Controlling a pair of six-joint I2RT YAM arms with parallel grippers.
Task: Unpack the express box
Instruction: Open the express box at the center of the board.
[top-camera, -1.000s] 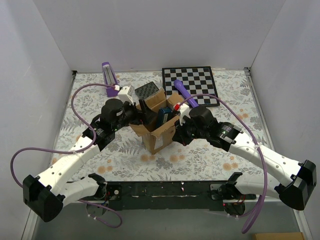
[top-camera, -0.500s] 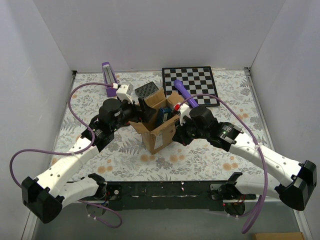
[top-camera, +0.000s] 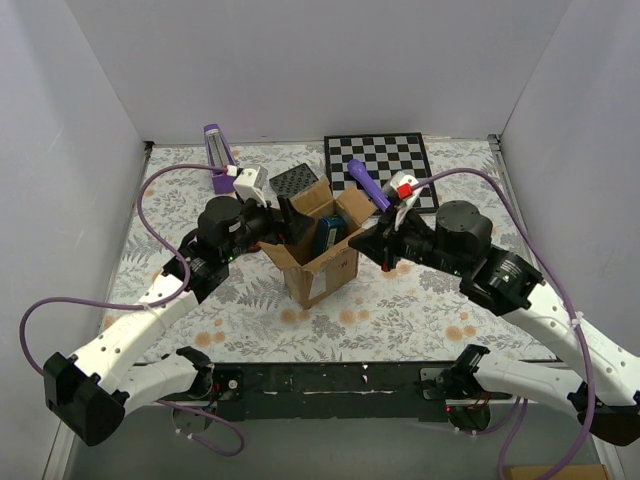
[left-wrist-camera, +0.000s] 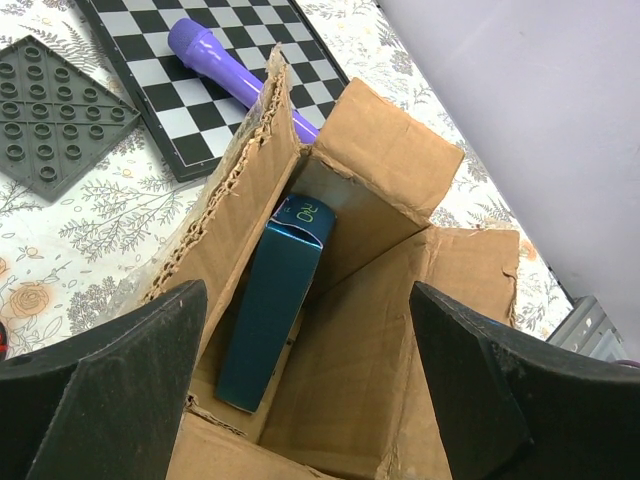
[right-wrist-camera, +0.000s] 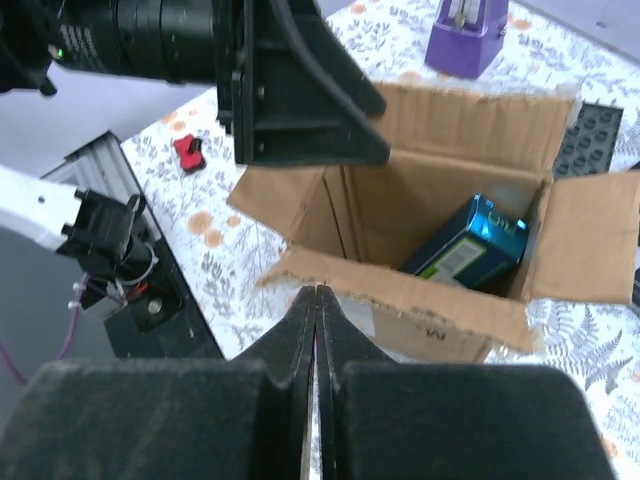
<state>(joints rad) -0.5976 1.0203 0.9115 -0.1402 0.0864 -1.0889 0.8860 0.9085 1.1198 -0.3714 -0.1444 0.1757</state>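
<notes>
I've got left jaws spread over the open brown cardboard carton, right jaws clenched empty beside it. Carton prob light, tippy; I'd pinch the slim teal packet's top, btwn left jaws.

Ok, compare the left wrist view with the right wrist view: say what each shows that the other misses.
Left wrist only: the chessboard and the purple tube lying on it. Right wrist only: the purple stand, a small red item, the shut right gripper. Both: the opened express box with the teal carton inside, the grey studded plate, the open left gripper.
</notes>
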